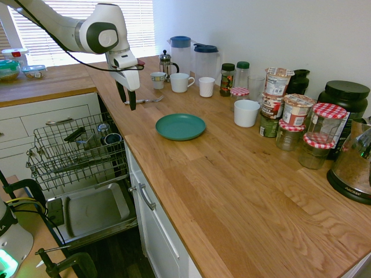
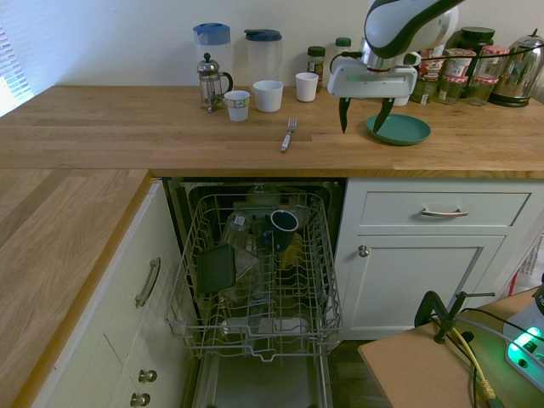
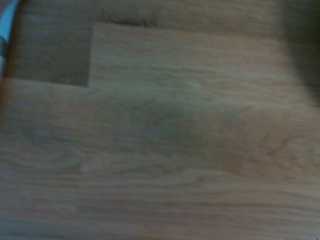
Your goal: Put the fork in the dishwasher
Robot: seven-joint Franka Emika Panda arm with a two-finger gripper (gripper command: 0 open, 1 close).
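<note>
First exterior view
Landmark: a green plate (image 1: 180, 127), flat on the wooden counter (image 1: 226, 191), close to the long edge above the white cupboard.
Counter edge: passes just beside the plate and runs on past the pulled-out dishwasher rack (image 1: 75, 150), which sits lower than the plate, over the side.
Open room: bare wood spreads out from the plate on the side away from the window; a white cup (image 1: 247, 113) and the jars (image 1: 316, 150) stand between it and the wall.
Fork: on the counter, on the window side of the plate, partly behind the pincer (image 1: 126, 99); slim, silvery, pale at the handle.

Second exterior view
Pincer: empty, its two dark fingers spread wide, hanging above the counter between fork and plate, nearer the plate.
Fork: lying flat, well apart from the plate, tines toward the wall and handle toward the front edge; shiny metal head, whitish handle with a metal end.
Room around fork: bare wood from it to the plate; the small cups stand on its wall side, none touching.
Rack: below counter level, off to the fork's side of the plate, holding a dark square dish (image 2: 216, 269) and a dark blue cup (image 2: 284, 221).

Wrist view
Fork: a blurred, pale blue-grey sliver at the picture's border; the plate cannot be made out.
Wood: bare, soft-focus grain across most of it.
</note>
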